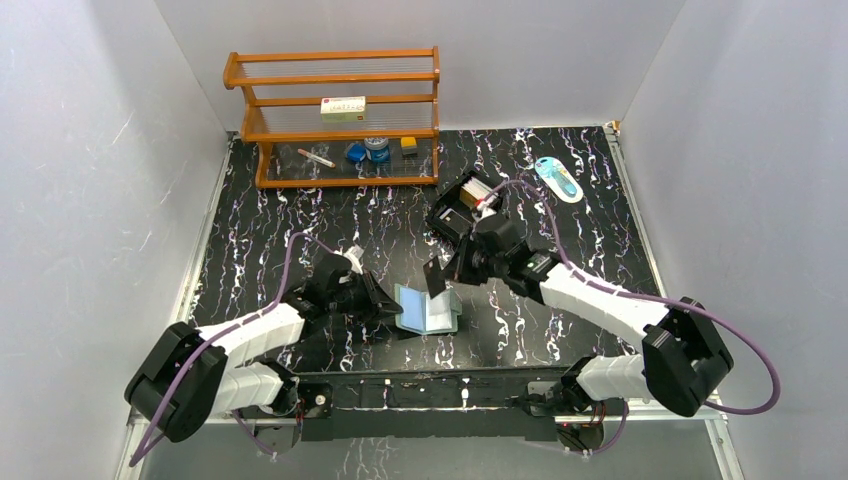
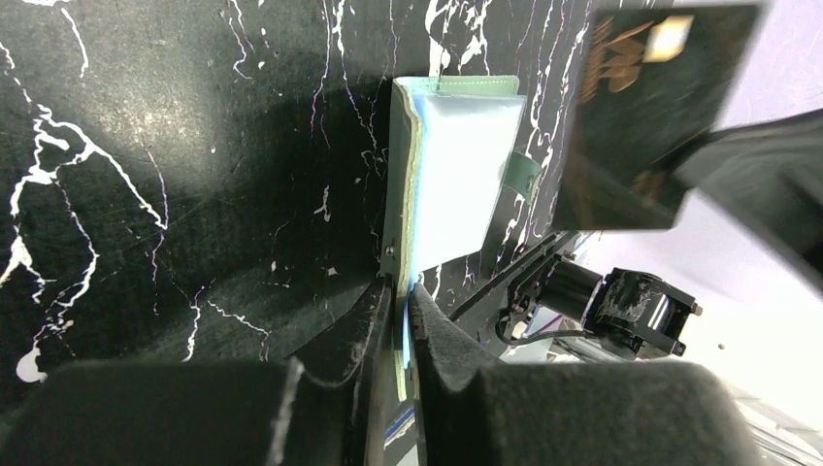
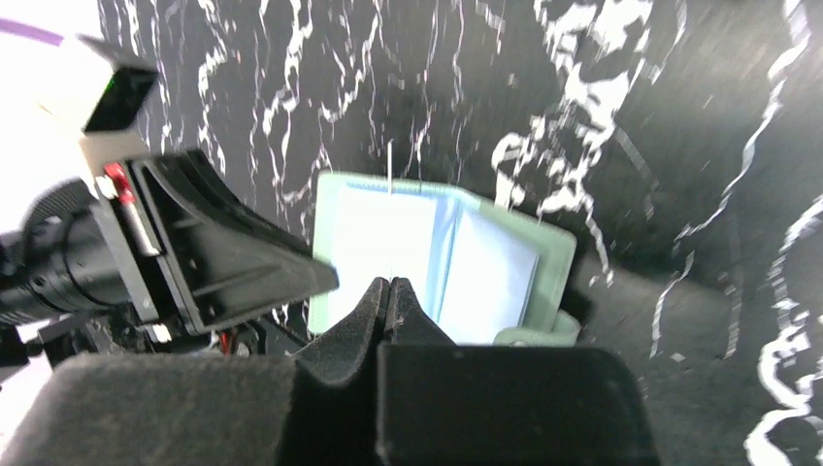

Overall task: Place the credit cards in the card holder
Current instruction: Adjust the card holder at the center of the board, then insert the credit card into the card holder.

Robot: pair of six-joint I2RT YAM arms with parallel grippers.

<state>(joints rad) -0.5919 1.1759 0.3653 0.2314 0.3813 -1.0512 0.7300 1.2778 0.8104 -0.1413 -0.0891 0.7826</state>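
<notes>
The step in hand looks like the insertion of one card. The left gripper [image 1: 385, 303] is clamped on the near edge of the wallet [image 1: 428, 312], which stands open on the table [image 1: 300, 215] between the two arms; its pale pockets face the right arm. The right gripper [image 1: 447, 275] is pinched tight on a dark card [image 1: 436, 278], held in the air just beside and above the wallet, apart from it.

From the left wrist, the fingers [image 2: 374, 320] close on the wallet's edge [image 2: 456, 165], with the card [image 2: 645, 107] hanging off to the side. From the right wrist the card shows only edge-on, as a thin pale line above the closed gripper [image 3: 390, 291], with the open wallet [image 3: 485, 272] beyond it.

I'd judge the next move needs the card's lower edge lined up with a pocket mouth, then slid in while the left side holds the wallet firm.

The pocket slots themselves are hard to make out; which one the card is aimed at I can't tell. The black box [image 1: 458, 212] behind seems to hold more cards, but the right arm partly covers it and they are too small to count.
</notes>
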